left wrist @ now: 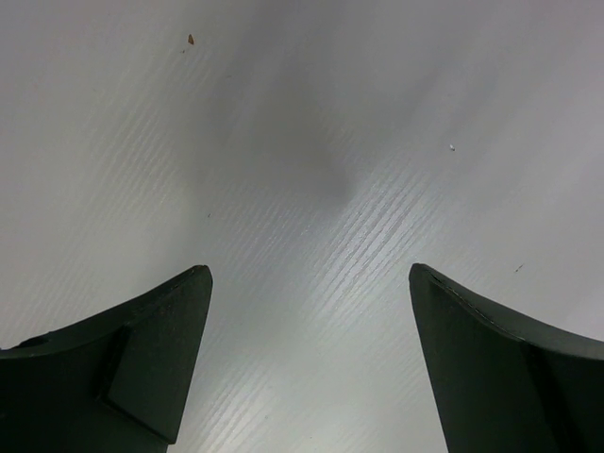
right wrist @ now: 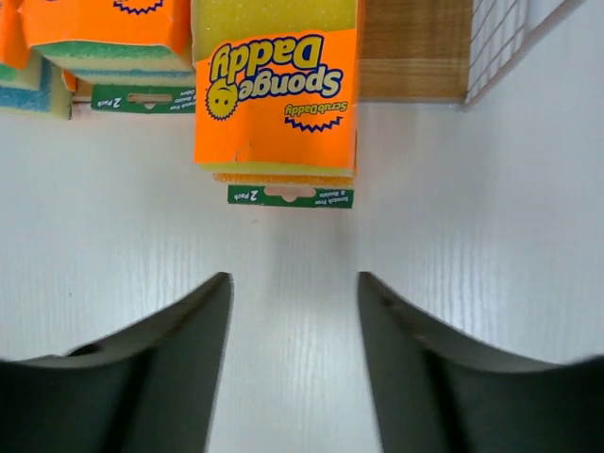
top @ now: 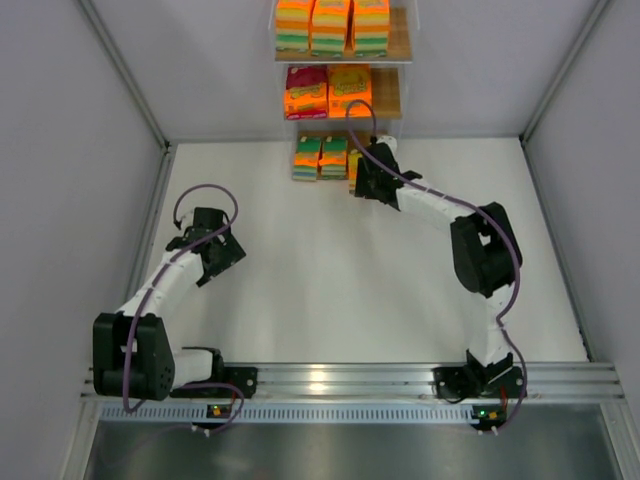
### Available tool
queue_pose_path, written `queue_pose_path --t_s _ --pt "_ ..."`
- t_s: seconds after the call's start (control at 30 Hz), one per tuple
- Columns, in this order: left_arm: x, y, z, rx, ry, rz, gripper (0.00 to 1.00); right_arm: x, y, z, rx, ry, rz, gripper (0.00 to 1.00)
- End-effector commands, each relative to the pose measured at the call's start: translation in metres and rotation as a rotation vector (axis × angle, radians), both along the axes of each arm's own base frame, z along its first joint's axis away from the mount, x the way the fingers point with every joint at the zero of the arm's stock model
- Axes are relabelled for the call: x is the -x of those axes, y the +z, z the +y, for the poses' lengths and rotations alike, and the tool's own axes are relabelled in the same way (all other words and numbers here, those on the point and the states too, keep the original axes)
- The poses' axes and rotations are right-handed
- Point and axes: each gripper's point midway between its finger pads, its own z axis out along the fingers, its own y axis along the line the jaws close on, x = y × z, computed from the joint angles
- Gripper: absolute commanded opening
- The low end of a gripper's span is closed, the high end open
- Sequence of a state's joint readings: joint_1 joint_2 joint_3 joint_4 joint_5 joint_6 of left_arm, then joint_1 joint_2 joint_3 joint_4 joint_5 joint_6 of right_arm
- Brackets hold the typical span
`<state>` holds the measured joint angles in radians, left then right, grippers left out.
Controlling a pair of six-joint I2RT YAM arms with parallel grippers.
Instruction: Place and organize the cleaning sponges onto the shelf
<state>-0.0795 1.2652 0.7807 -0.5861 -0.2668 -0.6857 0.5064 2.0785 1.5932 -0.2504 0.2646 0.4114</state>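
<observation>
Overhead view: the shelf (top: pixel 400 45) stands at the far middle of the white table (top: pixel 320 290). The cleaning sponges (top: pixel 330 28) fill it, with three packs on the top board, two on the middle board and a row at the lowest level. The right gripper (top: pixel 358 178) reaches to the right end of that lowest row. The left gripper (top: pixel 228 258) hangs over bare table, well apart from the shelf.

Left wrist view: the left jaws are spread wide with nothing between them. Only the white tabletop lies ahead of them.

Right wrist view: the right jaws are spread, and the gap between them is empty. Straight ahead of the gap, clear of both fingertips, sits an orange pack (right wrist: pixel 276 94) with a yellow sponge inside. Its label, "Sponge Daddy", reads upside down, and a green tag is on its near edge. More packs lie ahead and to the left of the jaws. Ahead and to the right are a wooden board (right wrist: pixel 415 47) and a wire mesh side (right wrist: pixel 514 33).
</observation>
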Motion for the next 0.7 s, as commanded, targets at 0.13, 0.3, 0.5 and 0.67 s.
queue_pose_path --t_s 0.13,0.3,0.5,0.67 --pt "-0.004 0.006 0.001 0.012 0.009 -0.051 0.92 -0.01 0.044 0.001 -0.057 -0.022 -0.127 0.02" --pt "-0.005 0.008 0.002 0.012 0.022 -0.058 0.92 -0.018 0.022 0.011 -0.095 -0.037 -0.089 0.0" --pt "-0.009 0.006 0.003 0.02 0.042 -0.062 0.92 -0.034 0.005 0.022 -0.188 -0.105 -0.115 0.0" --pt "-0.015 0.007 0.006 0.009 0.05 -0.064 0.92 -0.051 -0.003 0.024 -0.154 -0.12 -0.113 0.0"
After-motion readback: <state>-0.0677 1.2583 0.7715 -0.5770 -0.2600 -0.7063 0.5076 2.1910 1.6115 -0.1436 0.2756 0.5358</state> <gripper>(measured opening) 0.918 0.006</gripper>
